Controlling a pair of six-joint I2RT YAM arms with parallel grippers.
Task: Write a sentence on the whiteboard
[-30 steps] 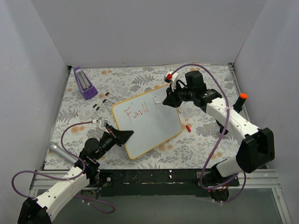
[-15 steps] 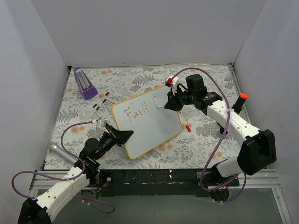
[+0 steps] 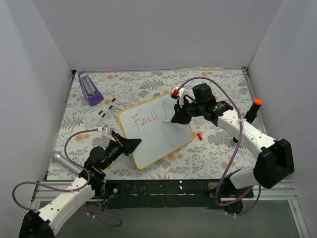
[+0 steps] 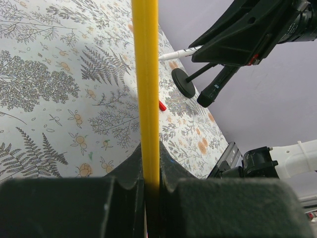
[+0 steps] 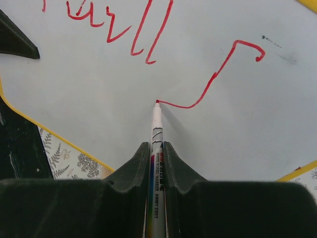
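With the left gripper pinching the whiteboard frame and the right gripper pinching the marker, press lightly and stroke evenly across the board's upper right.

The whiteboard sits between my left fingers. Between my right fingers lies the marker, tip on the whiteboard.
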